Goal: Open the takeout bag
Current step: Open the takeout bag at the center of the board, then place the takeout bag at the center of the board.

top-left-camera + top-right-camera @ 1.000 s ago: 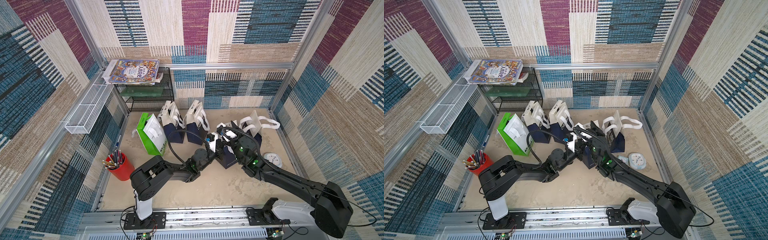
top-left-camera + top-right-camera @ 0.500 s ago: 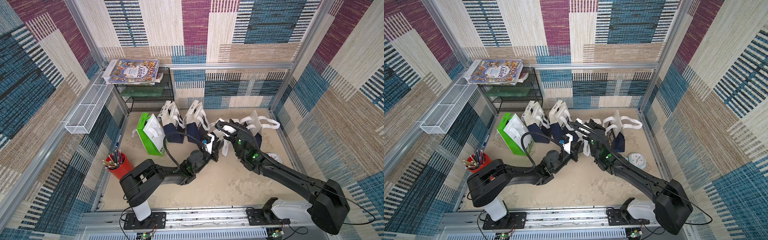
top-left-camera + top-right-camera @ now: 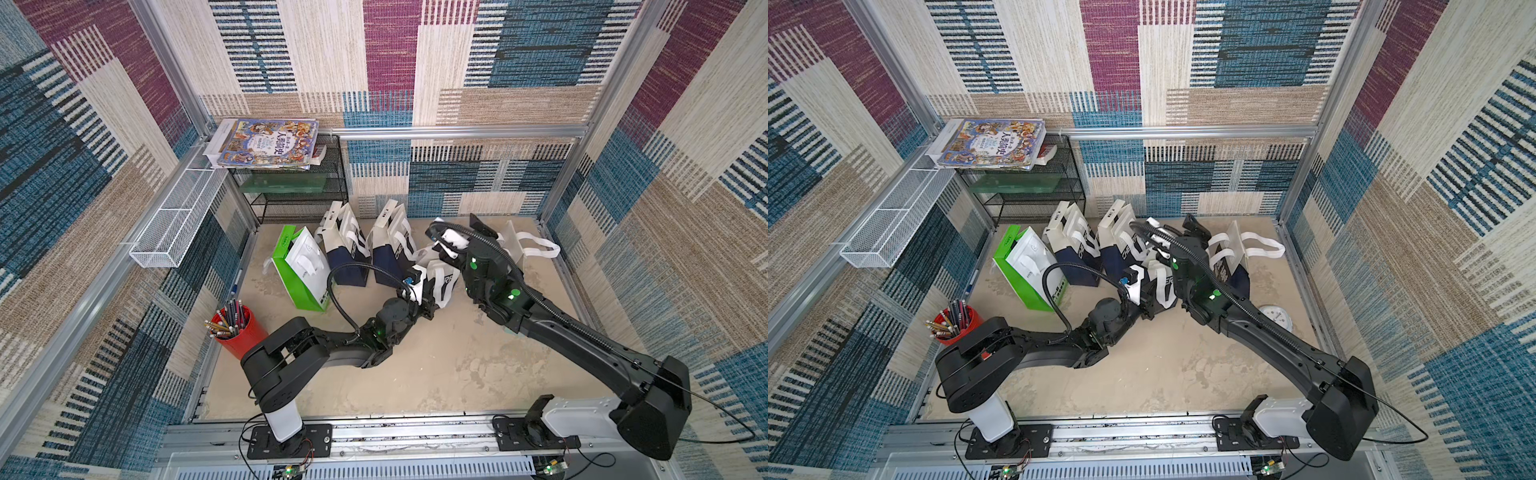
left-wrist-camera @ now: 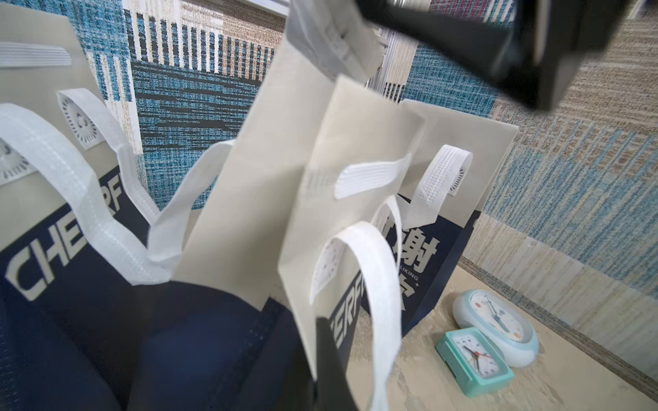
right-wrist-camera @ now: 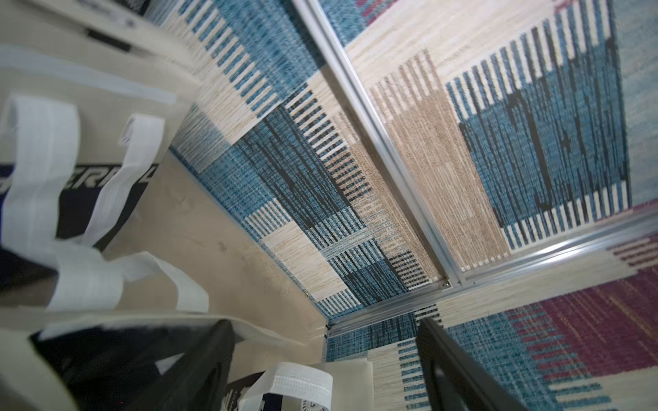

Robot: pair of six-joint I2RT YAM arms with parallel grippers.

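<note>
Top views show the bag (image 3: 444, 284) sitting on the floor (image 3: 436, 374) at mid-cell, between the two arms. To its left stand a second bag (image 3: 347, 253) and a third bag (image 3: 395, 249), side by side. A fourth bag (image 3: 515, 245) stands near the right wall, partly hidden by the right arm. A green bag (image 3: 301, 270) leans at the left end of the row.

Left gripper (image 3: 430, 297): low, at the bag's near side, jaws pressed together on the bag's wall. In the left wrist view one dark finger (image 4: 331, 359) lies against the beige panel, just beside a white handle (image 4: 377, 284). How far the bag's mouth is parted cannot be told.

Right gripper (image 5: 325, 322): raised above the bags, jaws spread wide, gripping nothing. In a top view one finger (image 3: 1194, 222) points toward the back wall.

Teal clock (image 4: 473, 359) and round clock (image 4: 498, 327): on the floor, just beside each other, past the bag. Red cup (image 3: 239, 332) of pencils: at the left wall, well apart from the bags.
</note>
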